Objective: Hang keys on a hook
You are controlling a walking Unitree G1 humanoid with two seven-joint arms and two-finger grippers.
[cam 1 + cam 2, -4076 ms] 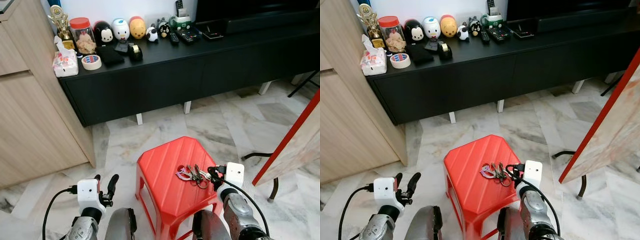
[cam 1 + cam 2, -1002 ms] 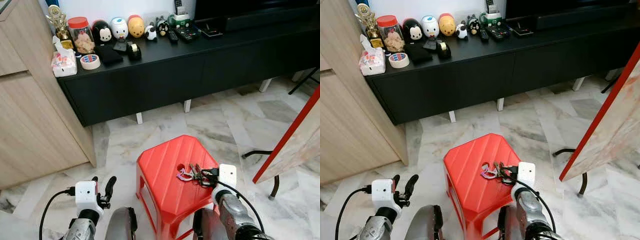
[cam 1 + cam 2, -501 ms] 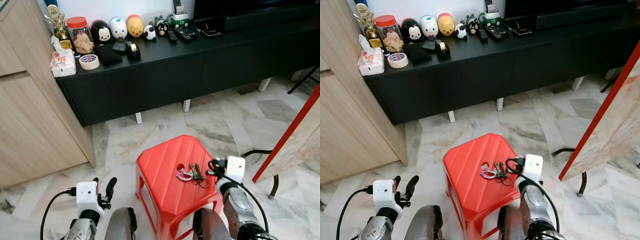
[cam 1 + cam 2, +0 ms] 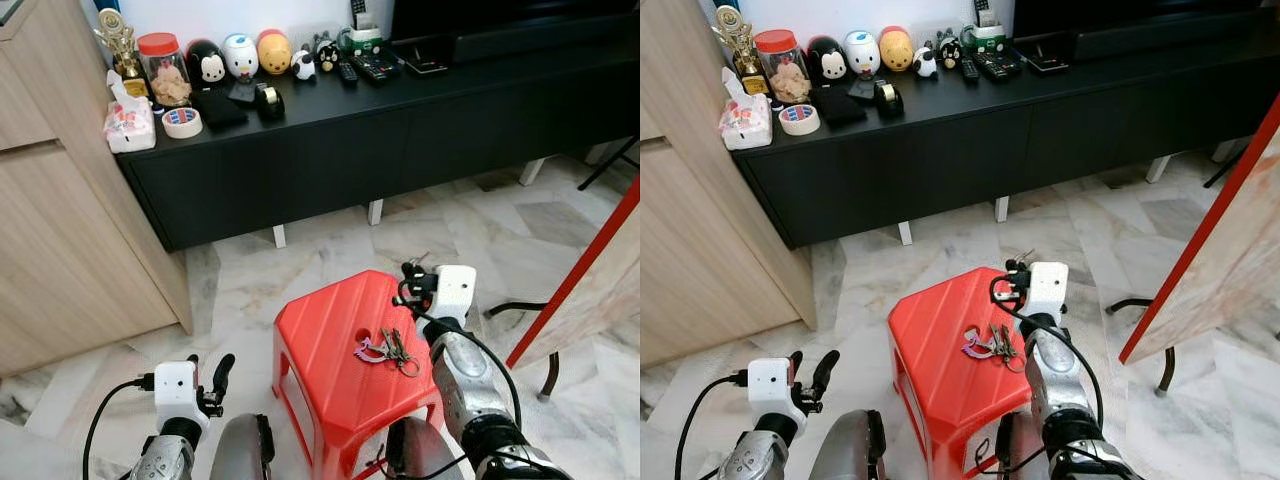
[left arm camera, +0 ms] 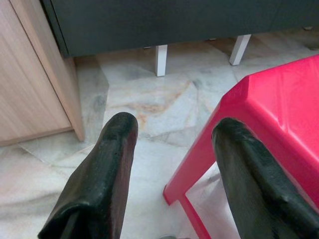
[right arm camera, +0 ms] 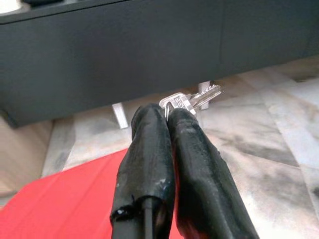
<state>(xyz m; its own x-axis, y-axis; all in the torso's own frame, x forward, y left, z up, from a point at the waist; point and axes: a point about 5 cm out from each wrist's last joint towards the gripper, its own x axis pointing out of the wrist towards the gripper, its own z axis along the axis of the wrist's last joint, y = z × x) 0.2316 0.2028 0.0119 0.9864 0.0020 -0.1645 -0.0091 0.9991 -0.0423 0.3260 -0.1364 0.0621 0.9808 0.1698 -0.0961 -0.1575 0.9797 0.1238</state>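
A: Where is the right gripper [image 6: 169,119], and what is its state?

B: It is raised above the far edge of the red stool [image 4: 330,340]. Its 2 black fingers [image 6: 149,149] are pressed together, and a silver key [image 6: 192,101] sticks out between the tips. So the gripper is clenched on this key.

A: Is that the whole set of keys?

B: No. A bunch of keys [image 4: 385,350] with a purple tag lies on the stool seat, below and behind the gripper, close to the robot's body. The bunch and the gripper are apart, nothing joins them that can be seen.

A: What stands in front of the gripper?

B: A long black cabinet [image 4: 380,140] on white legs, over a marble floor [image 4: 450,230]. On its top there is a row of small figures [image 4: 240,57], a jar with a red lid [image 4: 165,70] and a roll of tape [image 4: 182,123].

A: And the left gripper [image 5: 169,134]?

B: It hangs low beside the stool, on the side of the wooden cupboard [image 4: 60,230]. Its 2 fingers stand wide apart and hold nothing.
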